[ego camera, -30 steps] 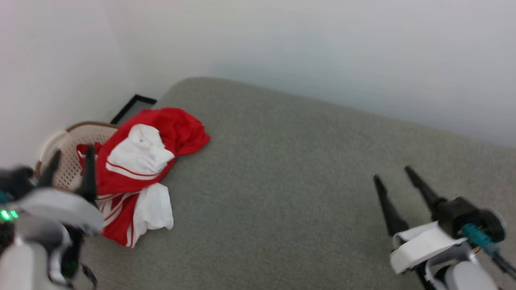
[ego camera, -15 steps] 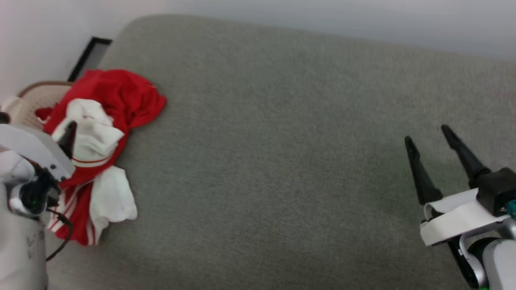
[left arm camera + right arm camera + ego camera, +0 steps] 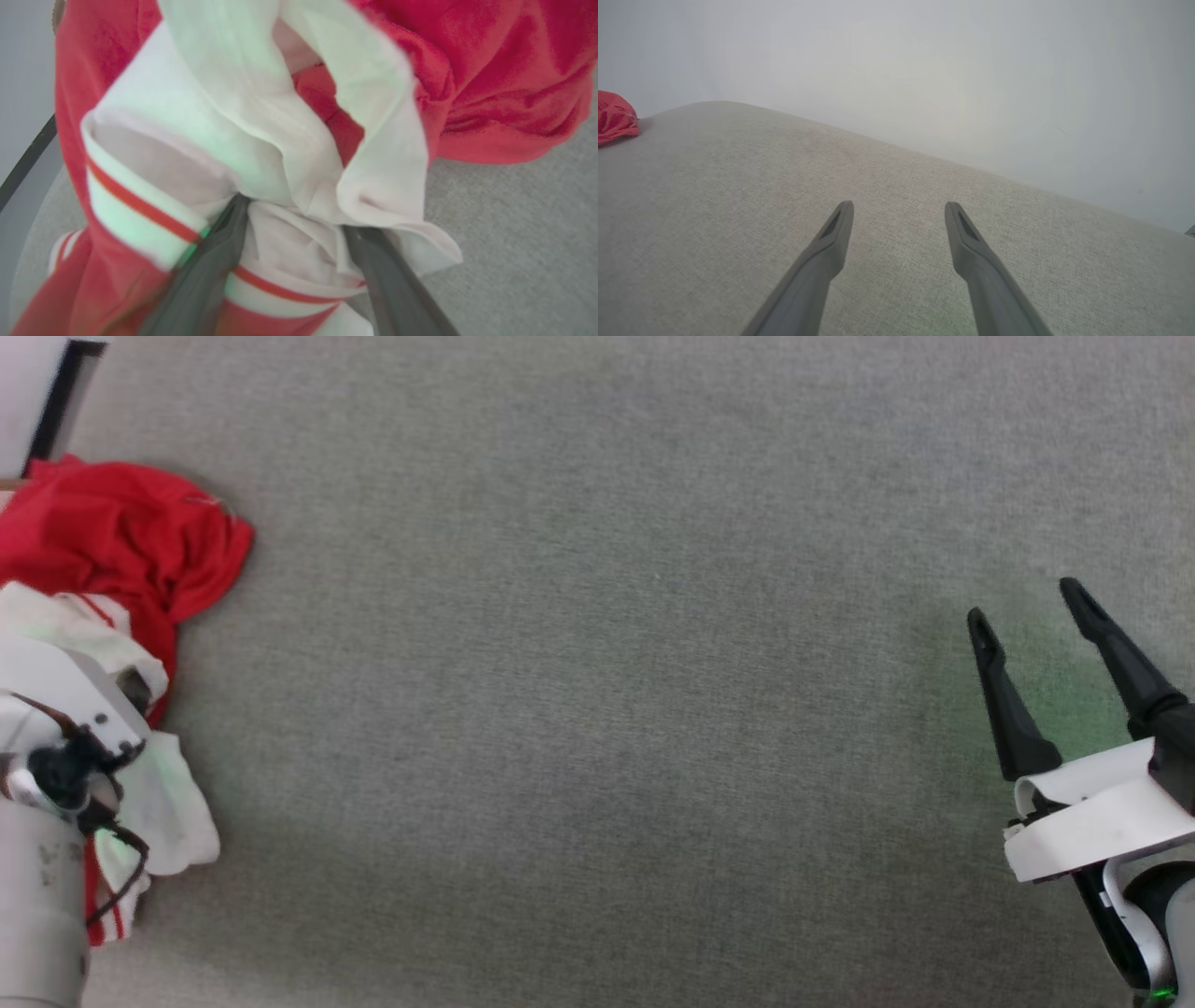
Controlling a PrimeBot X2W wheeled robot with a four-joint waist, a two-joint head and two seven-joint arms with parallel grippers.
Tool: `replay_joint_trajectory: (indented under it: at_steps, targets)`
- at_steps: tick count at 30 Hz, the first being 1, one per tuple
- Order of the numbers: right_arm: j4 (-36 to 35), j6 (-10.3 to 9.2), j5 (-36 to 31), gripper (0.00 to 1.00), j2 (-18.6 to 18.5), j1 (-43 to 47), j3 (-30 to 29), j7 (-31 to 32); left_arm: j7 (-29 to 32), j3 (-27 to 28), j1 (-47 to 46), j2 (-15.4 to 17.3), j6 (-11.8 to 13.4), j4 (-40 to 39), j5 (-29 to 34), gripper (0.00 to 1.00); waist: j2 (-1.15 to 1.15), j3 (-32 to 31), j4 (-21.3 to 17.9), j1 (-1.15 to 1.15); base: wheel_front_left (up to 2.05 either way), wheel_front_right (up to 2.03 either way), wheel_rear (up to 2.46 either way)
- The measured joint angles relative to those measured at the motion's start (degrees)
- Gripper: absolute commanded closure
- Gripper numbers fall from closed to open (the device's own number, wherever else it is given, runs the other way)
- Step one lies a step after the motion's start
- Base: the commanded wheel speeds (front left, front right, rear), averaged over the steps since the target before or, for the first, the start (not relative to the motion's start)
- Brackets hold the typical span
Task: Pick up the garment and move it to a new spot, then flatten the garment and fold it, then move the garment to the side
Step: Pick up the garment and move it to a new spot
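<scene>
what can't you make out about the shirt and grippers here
Head view: the garment runs off the left edge, and the left arm covers part of it.
Left wrist view: the left gripper has its tips buried under white folds, hiding what they touch.
Both views: crumpling hides the garment's front.
</scene>
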Motion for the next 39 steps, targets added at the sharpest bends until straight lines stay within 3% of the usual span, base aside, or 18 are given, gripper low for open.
replay_joint_trajectory:
  at_steps: [4, 5, 7, 8, 15, 27, 34, 39]
  targets:
    - [-0.9, 0.0, 0.01, 0.0, -0.1, 0.17, -0.7, 0.6, -2.0, -0.19, -1.97, 0.3, -0.64, 3.59, -0.36, 0.0, 0.0, 1.36, -0.86, 0.0, 0.0, 0.0, 0.0]
    - [-0.96, 0.0, 0.18, 0.0, -0.08, 0.21, -0.78, 0.67, -2.59, -0.16, -2.33, 0.27, -0.74, 4.44, -0.36, 0.16, 0.0, 1.55, -0.98, 0.0, 0.0, 0.0, 0.0]
    - [-0.94, 0.0, 0.29, 0.0, -0.03, 0.22, -0.89, 0.85, -3.87, -0.43, -3.05, 0.21, -1.04, 5.82, -0.35, 0.82, 0.0, 1.64, -0.99, 0.0, 0.0, 0.0, 0.0]
    - [-0.91, 0.0, 0.3, 0.0, 0.04, 0.23, -0.89, 0.86, -4.82, -0.56, -3.29, 0.27, -1.04, 6.49, -0.27, 1.0, 0.0, 1.56, -0.91, 0.0, 0.0, 0.0, 0.0]
    - [0.45, 0.0, 0.57, 0.0, 1.13, 0.46, -0.54, 0.52, -9.32, -2.68, -4.82, 1.57, -2.57, 8.7, 1.68, 1.0, 0.0, -0.69, 0.04, 0.0, 0.0, 0.0, 0.0]
    - [5.81, 0.0, 1.24, 0.0, 4.08, 2.64, 0.59, -3.25, -17.26, -5.79, -11.05, 8.04, -5.01, 3.52, 4.38, 1.0, 0.0, -8.1, 1.54, 0.0, 0.0, 0.0, 0.0]
    - [9.06, 0.0, 1.89, 0.0, 6.28, 4.02, 0.78, -5.69, -17.73, -8.57, -13.91, 10.51, -5.55, -4.21, 6.16, 1.0, 0.0, -13.36, 2.11, 0.0, 0.0, 0.0, 0.0]
    - [10.36, 0.0, 2.03, 0.0, 7.43, 4.36, 1.11, -6.72, -14.01, -10.14, -14.53, 11.57, -5.76, -11.18, 6.36, 1.0, 0.0, -17.15, 2.19, 0.0, 0.0, 0.0, 0.0]
